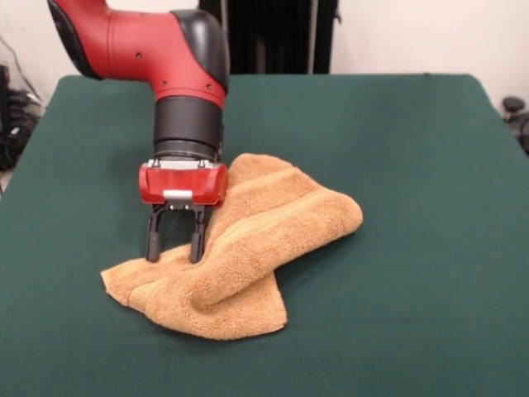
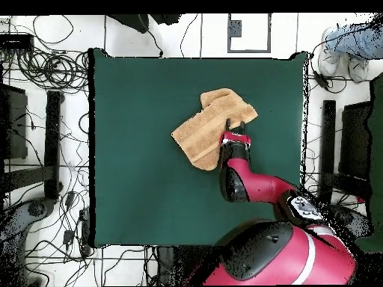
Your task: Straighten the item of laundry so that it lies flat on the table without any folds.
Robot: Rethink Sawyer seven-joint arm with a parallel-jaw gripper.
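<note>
One towel [image 1: 248,248], one pincer [image 1: 175,248], one table [image 1: 413,149] — nothing else on the green cloth. The towel lies approx. mid-table, crumpled and doubled over itself: one thick flap runs diagonally across a lower layer, w/ a smooth woven stripe band showing along the fold. No care tag visible. Judging by the terry pile, it's light, soft and floppy, won't hold shape, and prob. drags a bit on the felt rather than sliding freely — not fragile. The pincer is tilted well off vertical over the towel's edge nearest the arm, jaws parted w/ a gap between, tips down at or just touching the cloth; nothing pinched that I can see. Best hold, I'd say: a single-layer corner or the free edge of the top flap — grabbing the bulky fold would likely lift both layers together.
</note>
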